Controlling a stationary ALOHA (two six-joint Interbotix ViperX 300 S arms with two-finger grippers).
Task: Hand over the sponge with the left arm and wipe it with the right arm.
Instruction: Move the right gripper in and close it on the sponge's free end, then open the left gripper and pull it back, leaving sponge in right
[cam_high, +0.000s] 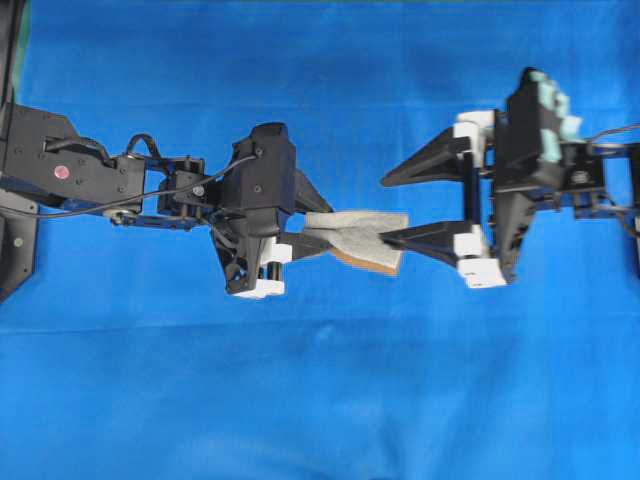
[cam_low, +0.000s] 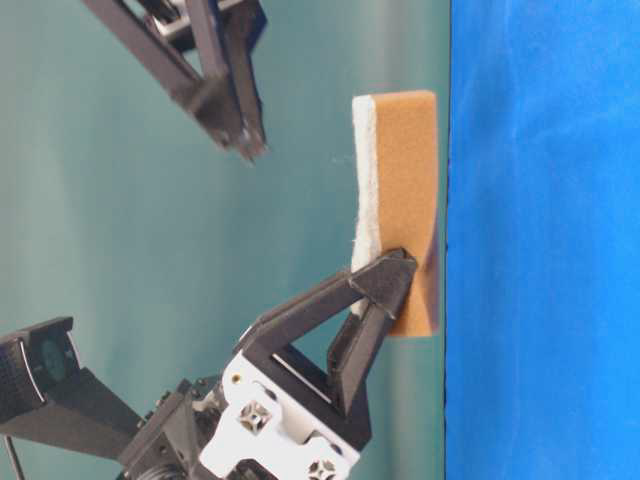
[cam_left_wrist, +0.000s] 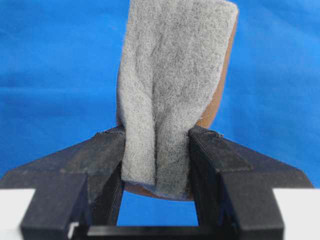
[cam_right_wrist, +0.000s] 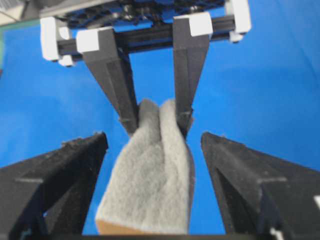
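The sponge (cam_high: 362, 238) is held above the blue cloth, its grey-white face up and its tan layer showing at the near edge. My left gripper (cam_high: 310, 226) is shut on the sponge's left end and pinches it into a fold, as the left wrist view shows (cam_left_wrist: 170, 95). My right gripper (cam_high: 386, 210), on the arm with teal pads, is open. Its fingers (cam_right_wrist: 75, 170) stand wide on either side of the sponge's free end (cam_right_wrist: 150, 185), apart from it. The table-level view shows the sponge's tan face (cam_low: 405, 190).
Blue cloth (cam_high: 320, 400) covers the whole table under both arms. The left arm's body (cam_high: 60, 165) reaches in from the left edge and the right arm's wrist (cam_high: 590, 170) from the right edge. A teal wall (cam_low: 120, 250) stands behind.
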